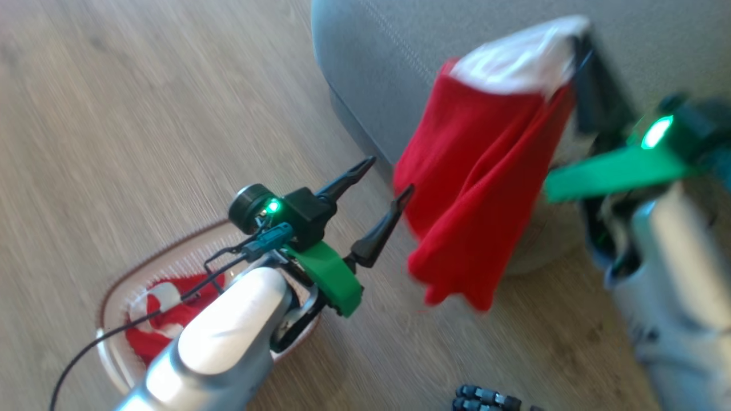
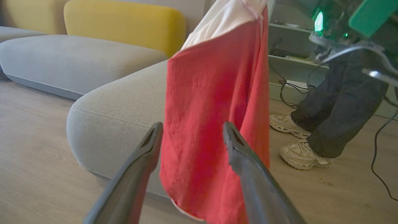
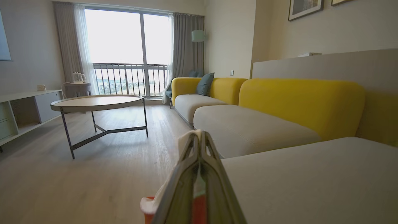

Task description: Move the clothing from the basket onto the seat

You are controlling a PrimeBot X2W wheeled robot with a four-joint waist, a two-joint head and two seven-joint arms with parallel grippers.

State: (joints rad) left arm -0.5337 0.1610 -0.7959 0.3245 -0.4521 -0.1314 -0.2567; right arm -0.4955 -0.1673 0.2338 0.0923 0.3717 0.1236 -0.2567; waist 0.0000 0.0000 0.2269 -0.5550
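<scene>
Two red pieces of clothing sit in different places. One garment (image 1: pixel 480 188) hangs free at about three o'clock in the head view. Its white cuff (image 1: pixel 514 57) is pinched in the right tool (image 3: pixel 200 137), which is pressed shut on the fabric. Gripping the top edge lets the rest drape clear of the floor (image 1: pixel 114 114) on the way to the cushion. It dangles in front of the rounded corner of the seat (image 1: pixel 388 51) at twelve o'clock, not yet resting on it. The other garment (image 1: pixel 165 325) lies crumpled in the basket (image 1: pixel 165 248) on the floor at seven o'clock, and nothing else shows inside. The left tool (image 1: pixel 388 177) is spread wide and holds nothing. It is poised above the basket's far rim and aimed toward the hanging cloth, probably ready for the next pick. A person's shoes (image 2: pixel 303 155) stand at four o'clock in the left wrist view, near the seat.
</scene>
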